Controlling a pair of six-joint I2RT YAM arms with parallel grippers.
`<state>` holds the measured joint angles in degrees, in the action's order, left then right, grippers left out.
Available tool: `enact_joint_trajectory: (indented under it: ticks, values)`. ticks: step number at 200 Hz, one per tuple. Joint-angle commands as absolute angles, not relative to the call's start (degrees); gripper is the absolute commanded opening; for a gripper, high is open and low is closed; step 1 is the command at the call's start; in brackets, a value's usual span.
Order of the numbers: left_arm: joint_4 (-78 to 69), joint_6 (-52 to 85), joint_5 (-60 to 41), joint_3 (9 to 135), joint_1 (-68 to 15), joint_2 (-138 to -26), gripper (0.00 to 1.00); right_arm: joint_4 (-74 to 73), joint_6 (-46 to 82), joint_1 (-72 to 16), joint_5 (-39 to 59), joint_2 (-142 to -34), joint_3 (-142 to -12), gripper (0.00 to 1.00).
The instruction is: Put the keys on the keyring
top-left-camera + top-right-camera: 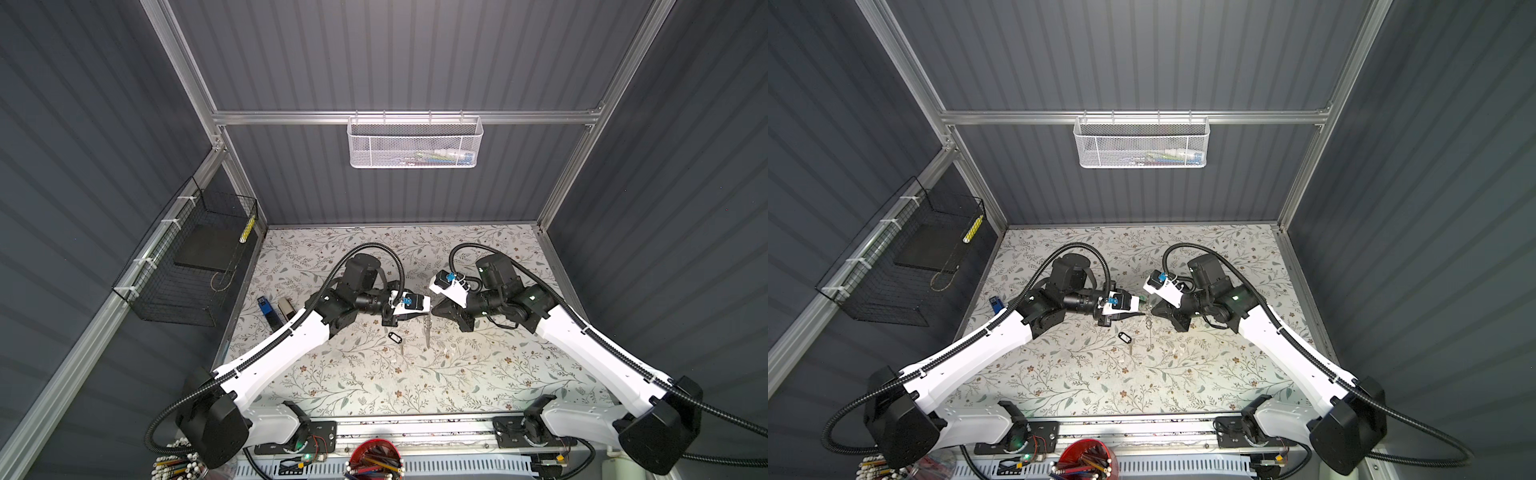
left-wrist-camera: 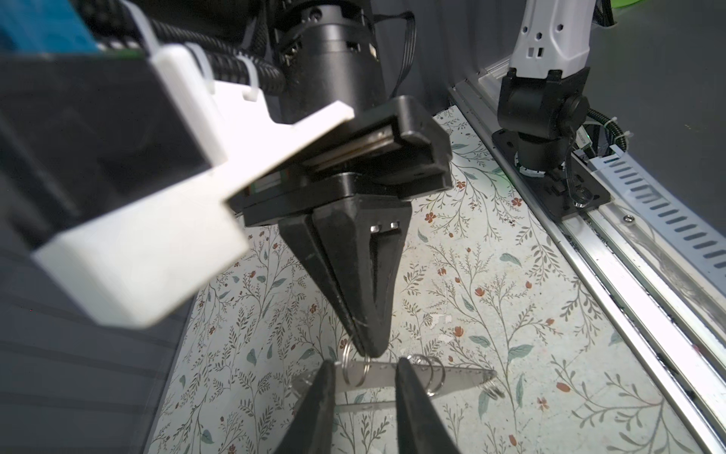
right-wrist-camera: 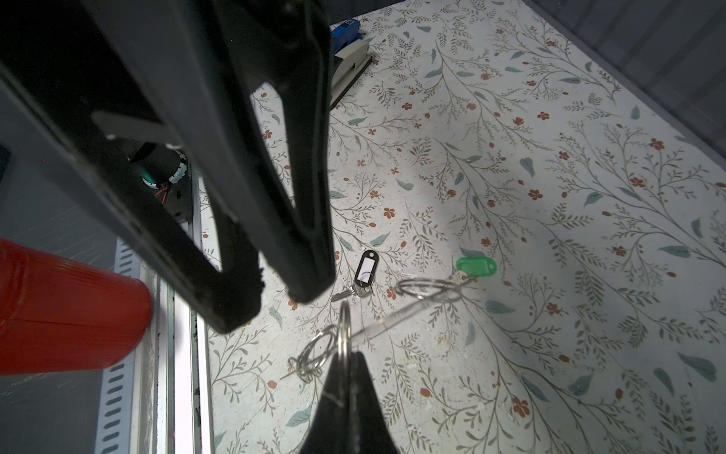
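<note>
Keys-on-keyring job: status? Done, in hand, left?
Done: neither key yet. In hand: the right tool is shut on a loop, holding the keyring up; the left tool is open beside it, empty. Left: the green-tag key and the black-tag key lie loose on the table.

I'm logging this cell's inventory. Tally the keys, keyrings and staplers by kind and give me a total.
Keys: 2, the green-tagged key and the black-tagged key
Keyring: 1
Staplers: 2, the blue stapler and the grey stapler
Total: 5
</note>
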<state>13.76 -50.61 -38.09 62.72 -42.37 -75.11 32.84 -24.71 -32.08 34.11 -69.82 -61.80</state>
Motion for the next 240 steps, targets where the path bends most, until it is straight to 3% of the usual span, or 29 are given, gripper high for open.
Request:
enact_joint_trajectory:
  ticks: [1,96,240]
  values:
    - [13.25,-49.94,-36.21,63.24,-43.38,-76.07,0.28,33.44,-24.8,-32.51,34.57,-69.97,-63.52,0.0]
    - [12.69,-48.84,-29.9,63.64,-45.59,-76.99,0.23,33.63,-25.06,-33.05,34.72,-71.04,-63.88,0.0]
    - [7.36,-46.23,-26.78,59.19,-45.7,-72.7,0.3,32.32,-24.79,-33.13,33.23,-70.69,-62.45,0.0]
